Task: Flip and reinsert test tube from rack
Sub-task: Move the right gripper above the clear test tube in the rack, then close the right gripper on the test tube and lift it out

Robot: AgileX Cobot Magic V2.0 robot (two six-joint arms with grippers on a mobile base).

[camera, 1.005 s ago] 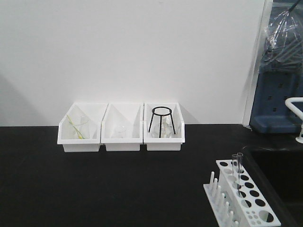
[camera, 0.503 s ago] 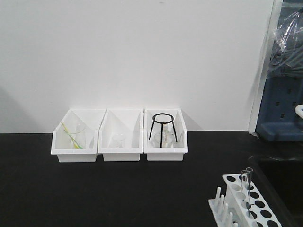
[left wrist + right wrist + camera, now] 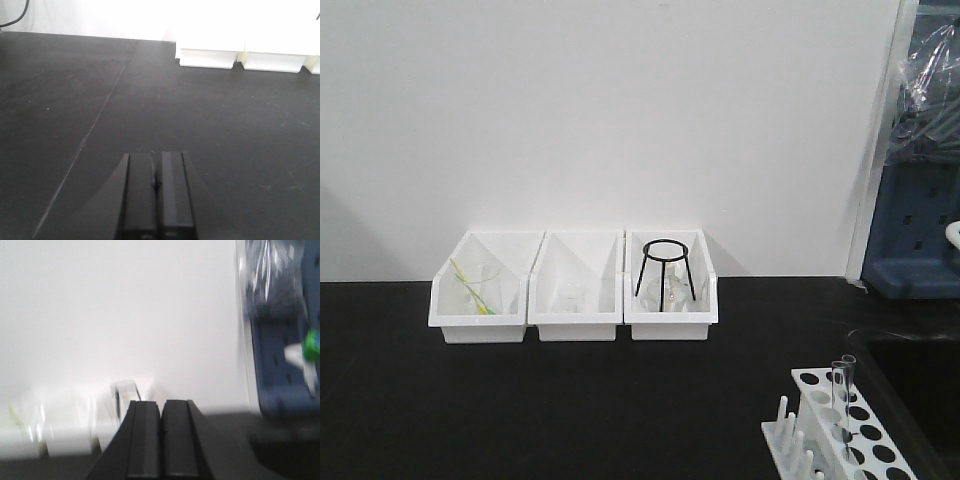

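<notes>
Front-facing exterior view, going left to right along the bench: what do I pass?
First the left bin with a yellow-green stick → middle bin → right bin holding the black tripod → rack with the test tubes standing in it.

We find a broad stretch of black bench [image 3: 540, 400] open in front of the three white bins [image 3: 573, 300], which stand side by side against the back wall. At the near right the rack [image 3: 860, 445] is in the way. Its pegs [image 3: 783, 410] stand upright along its left side, and two test tubes rise above the holes. A blue unit [image 3: 920, 230] closes off the far right.
</notes>
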